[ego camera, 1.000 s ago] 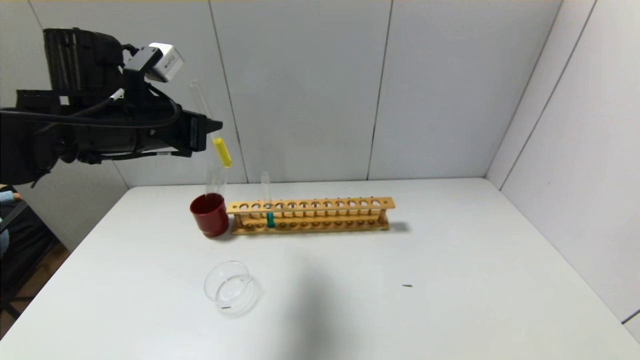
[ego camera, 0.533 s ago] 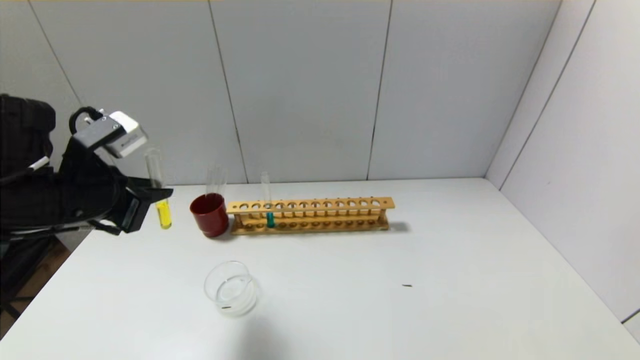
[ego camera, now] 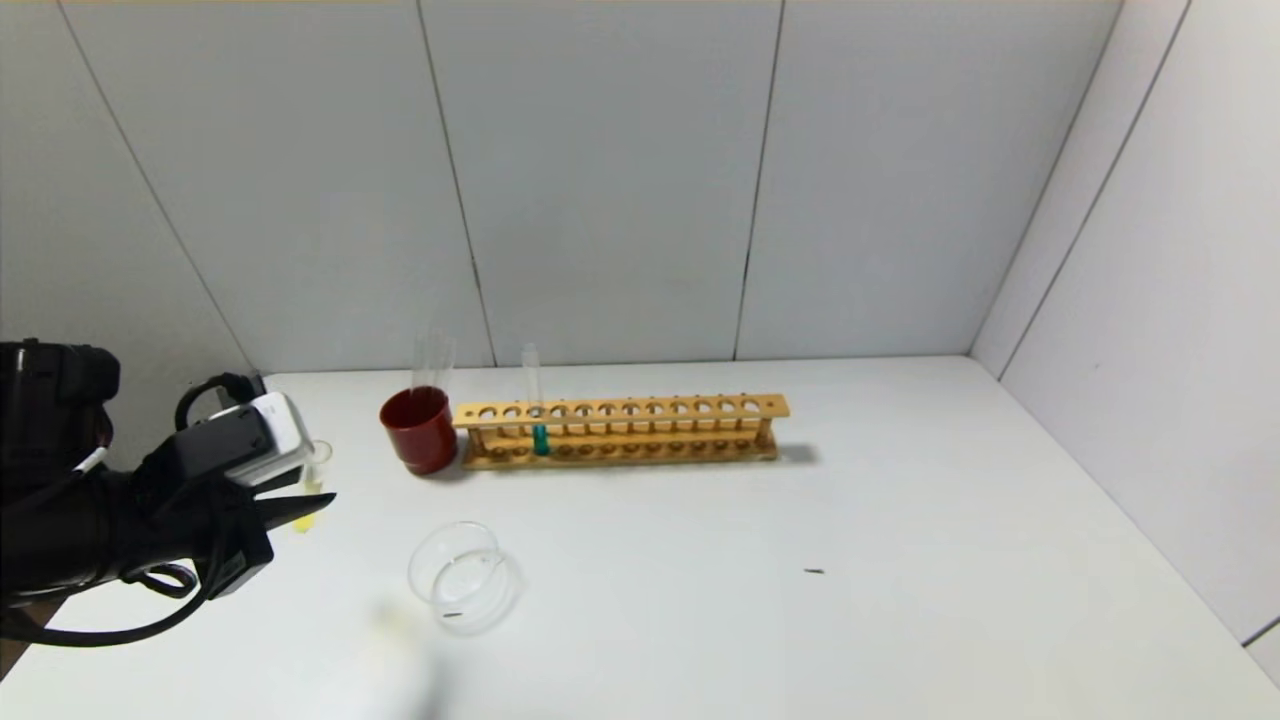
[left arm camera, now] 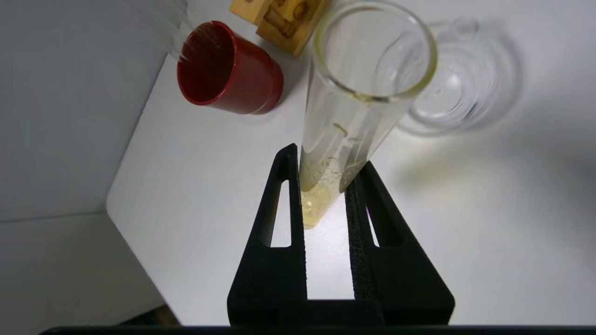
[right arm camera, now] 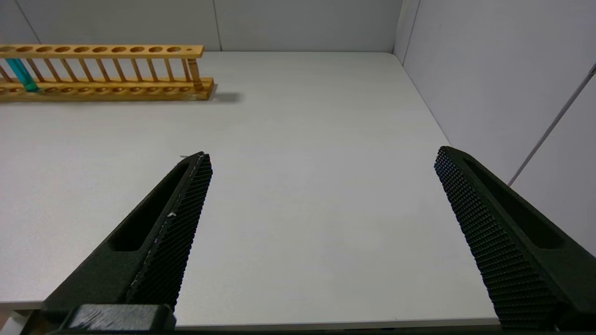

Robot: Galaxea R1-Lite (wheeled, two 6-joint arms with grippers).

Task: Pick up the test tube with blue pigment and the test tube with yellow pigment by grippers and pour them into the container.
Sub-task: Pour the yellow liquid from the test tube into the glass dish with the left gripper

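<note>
Left gripper [ego camera: 310,503], black with a white boxy module, is seen at the lower left of the head view, clamped on the slim clear glass test tube with yellow pigment [left arm camera: 347,125]; yellow liquid is visible at its rounded tip. The small round clear glass container [ego camera: 461,577] is set at lower centre-left, near the gripper but apart. The test tube with teal-blue pigment [ego camera: 539,437] is seated upright in the long wooden rack [ego camera: 620,430], beside the dark red cup [ego camera: 419,429]. Right gripper [right arm camera: 321,195] is held wide apart over bare white table [right arm camera: 302,116], at the table's right.
</note>
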